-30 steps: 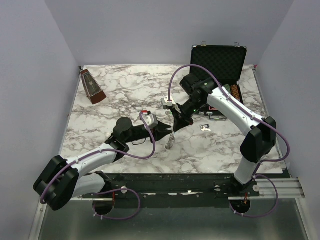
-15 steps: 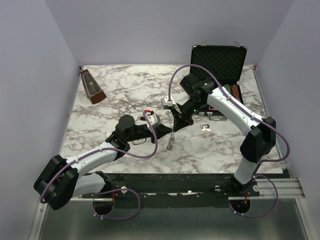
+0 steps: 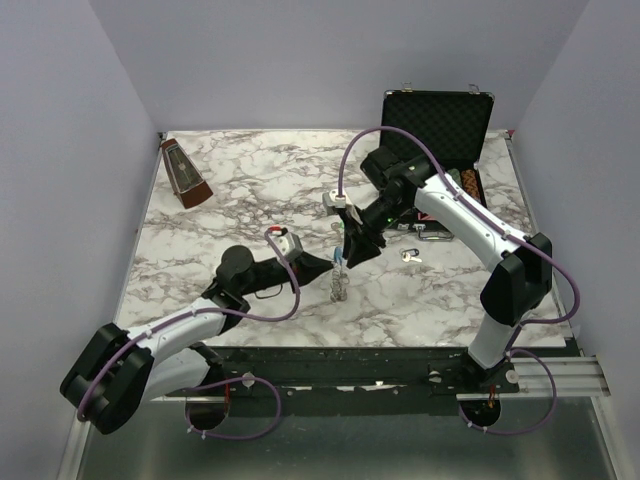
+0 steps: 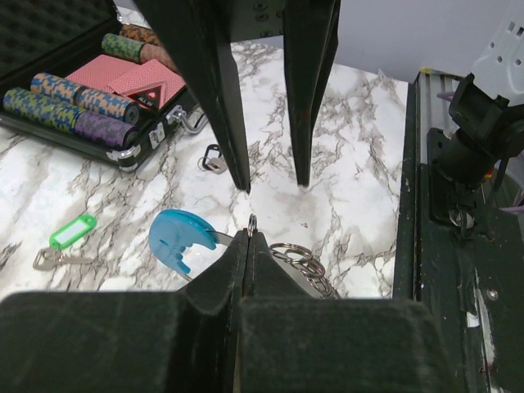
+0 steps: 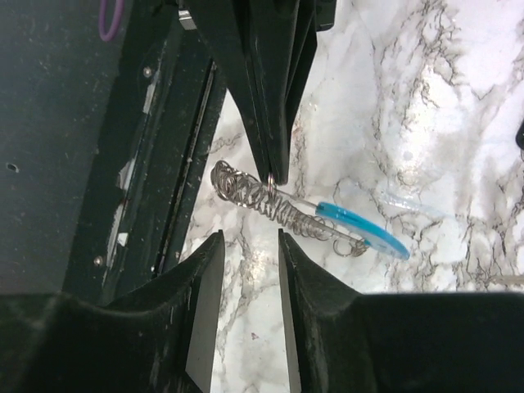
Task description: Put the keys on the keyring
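Left wrist: left gripper [image 4: 248,236] clamped tight on keyring [image 4: 176,237] link; right gripper [image 4: 273,184] just above, fingers parted.

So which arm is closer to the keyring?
Left. The left end effector is shut on the keyring, pinching one small metal ring. The right end effector hangs open close by, its tips not touching the keyring.

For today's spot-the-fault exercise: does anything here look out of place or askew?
Nothing spilled or damaged. The keyring hangs slanted from one small ring pinched in the left gripper, and a green-tagged key lies loose on the table.
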Tool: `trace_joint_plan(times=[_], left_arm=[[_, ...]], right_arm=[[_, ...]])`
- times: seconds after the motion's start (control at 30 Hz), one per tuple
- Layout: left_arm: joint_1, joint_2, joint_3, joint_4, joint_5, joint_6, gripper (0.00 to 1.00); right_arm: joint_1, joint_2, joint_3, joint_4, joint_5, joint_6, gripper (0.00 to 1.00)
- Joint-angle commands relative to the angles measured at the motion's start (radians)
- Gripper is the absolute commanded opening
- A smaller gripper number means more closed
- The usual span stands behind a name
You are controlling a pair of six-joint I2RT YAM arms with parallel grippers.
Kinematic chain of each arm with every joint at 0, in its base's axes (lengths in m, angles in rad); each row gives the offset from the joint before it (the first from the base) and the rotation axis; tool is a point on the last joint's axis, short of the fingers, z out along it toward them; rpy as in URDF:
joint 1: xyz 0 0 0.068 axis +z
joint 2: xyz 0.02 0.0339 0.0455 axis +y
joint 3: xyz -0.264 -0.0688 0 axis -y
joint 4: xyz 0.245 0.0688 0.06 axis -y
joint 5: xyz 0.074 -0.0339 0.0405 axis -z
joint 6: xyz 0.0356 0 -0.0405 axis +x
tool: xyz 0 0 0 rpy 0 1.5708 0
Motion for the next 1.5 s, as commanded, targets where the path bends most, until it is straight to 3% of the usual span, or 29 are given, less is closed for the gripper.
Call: trace_joint_plan(times=[0.0, 0.23, 0.5, 1.2, 1.47], left_arm=[[0.019, -0.077, -0.117, 0.308, -0.043, -0.111, 0.0], [0.028, -0.066, -0.205, 0.53, -0.041, -0.208, 0.0], [0.036, 0.024, -0.225, 0.714, -0.011, -0.305, 0.0], [0.039, 0.057, -0.194, 0.708, 0.042, -0.349, 0.0], [0.039, 0.054, -0.185, 0.684, 0.034, -0.348, 0.0]], right_arm=[[-0.017, -0.028, -0.031, 0.009, -0.125, -0.012, 0.42], [-0.018, -0.046, -0.173, 0.05, -0.342, -0.18, 0.45], [-0.017, -0.04, -0.177, 0.067, -0.389, -0.174, 0.46], [-0.02, -0.022, -0.206, 0.251, -0.354, 0.059, 0.45], [-0.012, -0.007, -0.226, 0.276, -0.353, 0.091, 0.37]])
